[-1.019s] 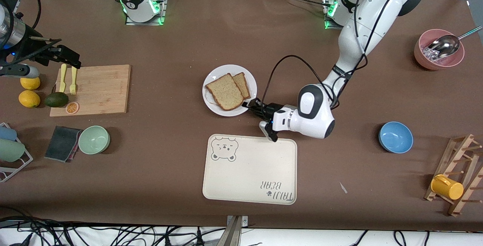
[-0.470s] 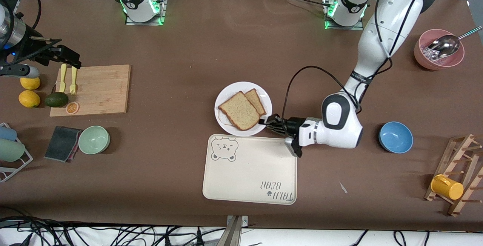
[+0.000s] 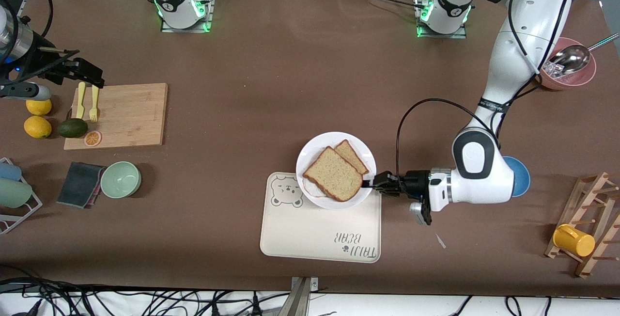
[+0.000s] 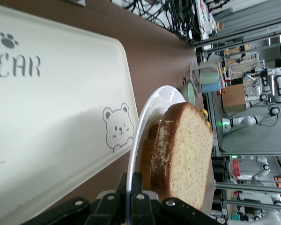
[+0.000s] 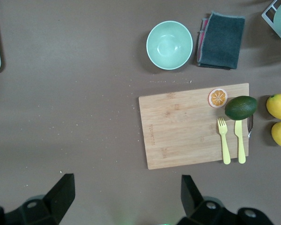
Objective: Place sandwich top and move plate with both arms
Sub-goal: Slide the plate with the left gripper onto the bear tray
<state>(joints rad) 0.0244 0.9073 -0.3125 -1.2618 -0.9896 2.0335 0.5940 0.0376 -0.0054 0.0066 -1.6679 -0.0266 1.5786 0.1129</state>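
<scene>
The white plate (image 3: 314, 147) overlaps the edge of the cream bear tray (image 3: 315, 231) that lies farther from the front camera. The sandwich top (image 3: 333, 179), a tan speckled bread slice, lies on the plate, partly over the other slice (image 3: 353, 156). My left gripper (image 3: 374, 183) is shut on the plate's rim at the side toward the left arm's end. In the left wrist view the gripper (image 4: 131, 190) pinches the rim (image 4: 143, 124) beside the bread (image 4: 185, 150). My right gripper (image 3: 89, 76) waits open over the cutting board's end; it also shows in the right wrist view (image 5: 126, 197).
A wooden cutting board (image 3: 126, 112) with yellow cutlery, an avocado (image 3: 72, 128) and lemons lies at the right arm's end. A green bowl (image 3: 120, 179) and a dark cloth (image 3: 80, 184) are nearer. A blue bowl (image 3: 520, 178), a pink bowl (image 3: 564, 71) and a mug rack (image 3: 588, 224) stand at the left arm's end.
My left gripper has pulled the plate with the bread toward the front camera and the left arm's end, in the air over the tray's edge. The right arm has not moved.
</scene>
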